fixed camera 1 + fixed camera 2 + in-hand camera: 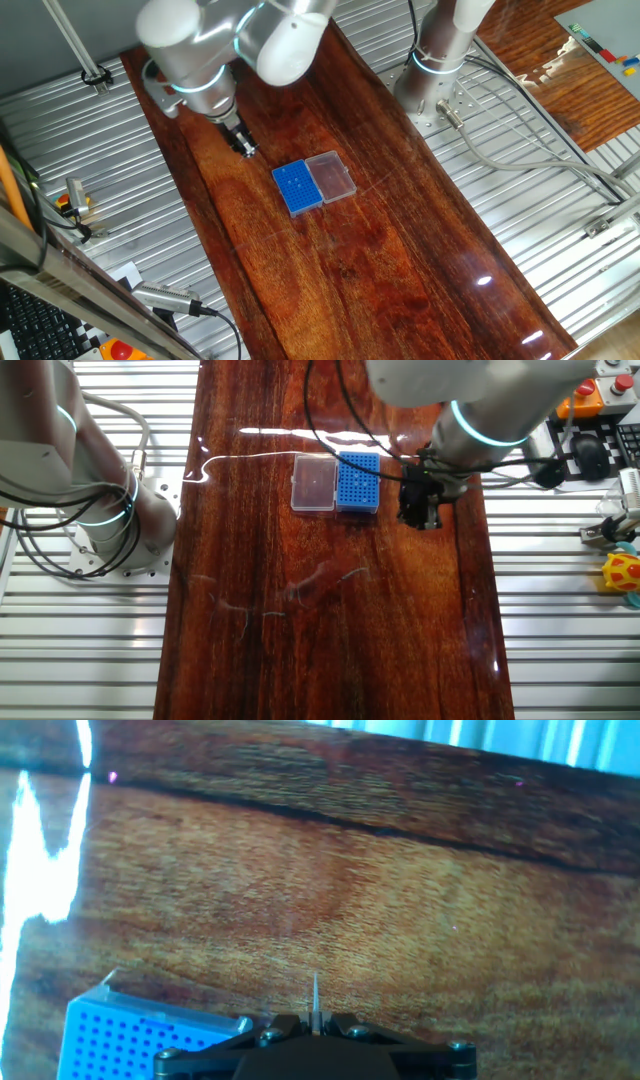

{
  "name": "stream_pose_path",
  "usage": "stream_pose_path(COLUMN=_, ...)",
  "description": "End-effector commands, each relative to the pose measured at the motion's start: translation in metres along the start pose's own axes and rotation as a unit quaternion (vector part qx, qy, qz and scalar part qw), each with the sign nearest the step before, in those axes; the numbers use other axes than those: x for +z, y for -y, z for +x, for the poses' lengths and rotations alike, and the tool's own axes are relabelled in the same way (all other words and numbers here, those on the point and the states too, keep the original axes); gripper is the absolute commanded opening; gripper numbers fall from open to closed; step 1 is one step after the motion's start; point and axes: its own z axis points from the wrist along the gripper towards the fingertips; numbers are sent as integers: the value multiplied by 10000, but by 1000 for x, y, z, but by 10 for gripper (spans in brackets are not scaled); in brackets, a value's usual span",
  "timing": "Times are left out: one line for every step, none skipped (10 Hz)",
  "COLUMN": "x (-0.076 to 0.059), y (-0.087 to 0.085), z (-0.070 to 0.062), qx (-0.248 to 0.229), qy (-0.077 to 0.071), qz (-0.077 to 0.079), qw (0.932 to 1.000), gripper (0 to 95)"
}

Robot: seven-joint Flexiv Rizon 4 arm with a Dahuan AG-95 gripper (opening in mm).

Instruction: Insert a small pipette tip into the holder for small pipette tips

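Note:
The holder for small pipette tips (297, 186) is a small blue box with a grid of tiny holes, joined to a clear lid (331, 176) lying open beside it on the wooden table. It also shows in the other fixed view (358, 482) and at the lower left of the hand view (125, 1035). My gripper (244, 146) hangs just left of the holder, above the wood; in the other fixed view (422, 510) it is right of the holder. It is shut on a small clear pipette tip (315, 1000), which points out from between the fingers.
The dark wooden board (380, 250) lies on a ribbed metal table. My own base (435, 75) stands at the back with cables (520, 160). Clamps and a controller sit at the left edge (80, 205). A bright glare streak lies on the wood (45, 850).

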Motion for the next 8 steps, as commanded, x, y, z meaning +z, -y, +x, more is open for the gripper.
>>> stream_pose_path(x=-2, y=-1, z=4, qx=-521, qy=-72, qz=51, qw=9986, gripper=0)
stream_pose_path(x=-2, y=-1, z=4, qx=-718, qy=-118, qz=26, qw=9973, gripper=0)
stream_pose_path(x=-2, y=-1, z=4, qx=-840, qy=-216, qz=3, qw=9962, gripper=0)
stream_pose_path(x=2, y=-5, z=9, qx=-1012, qy=-274, qz=13, qw=9945, gripper=0)
stream_pose_path(x=7, y=-11, z=17, qx=-1104, qy=-300, qz=3, qw=9934, gripper=0)
stream_pose_path(x=17, y=-24, z=37, qx=-1191, qy=-392, qz=45, qw=9921, gripper=0)
stream_pose_path(x=22, y=-29, z=45, qx=-1237, qy=-398, qz=55, qw=9915, gripper=0)
stream_pose_path(x=28, y=-38, z=57, qx=-1325, qy=-454, qz=144, qw=9900, gripper=0)
